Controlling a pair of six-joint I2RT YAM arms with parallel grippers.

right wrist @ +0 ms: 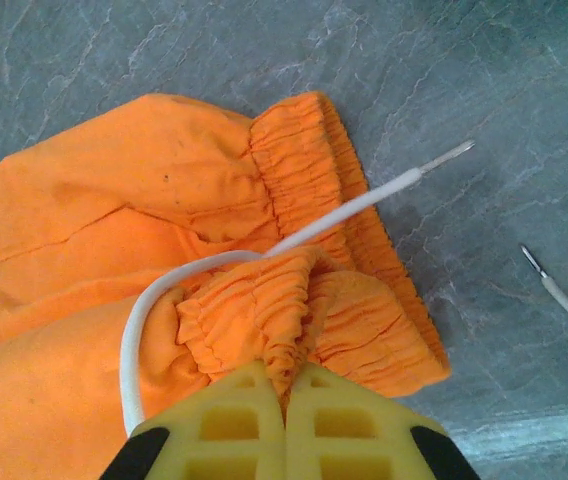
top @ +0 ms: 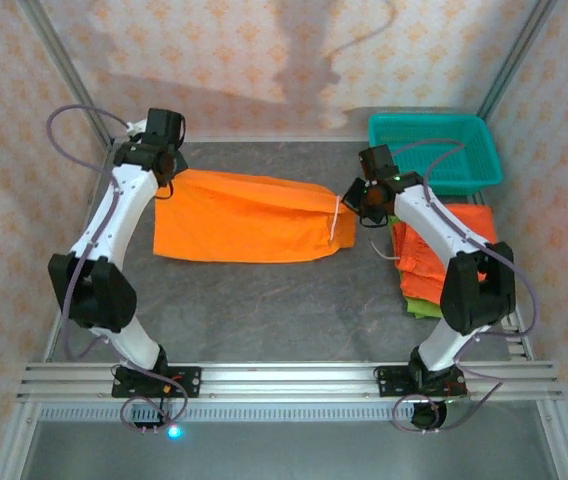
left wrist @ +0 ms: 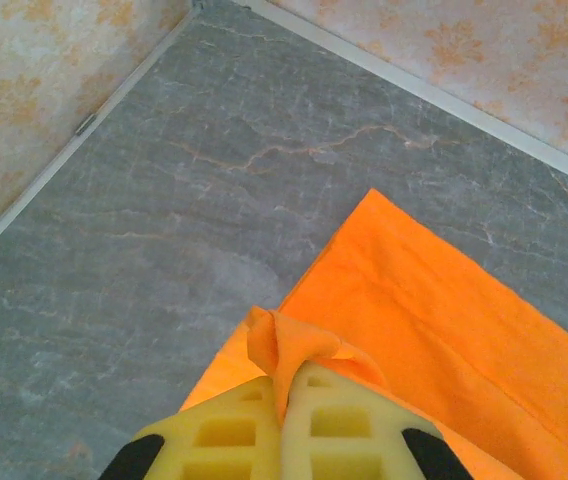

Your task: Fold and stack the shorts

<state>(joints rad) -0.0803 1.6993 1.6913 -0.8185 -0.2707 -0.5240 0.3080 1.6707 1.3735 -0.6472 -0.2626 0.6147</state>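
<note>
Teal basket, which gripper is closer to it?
Right. The right gripper sits just left of the basket, fingers shut on the orange shorts' waistband; the left gripper holds their opposite end across the table.

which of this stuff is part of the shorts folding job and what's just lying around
Part of the job:
- orange shorts, pinched by the left hand and the right hand
- folded stack, orange over lime green

Just lying about:
- teal basket
</note>
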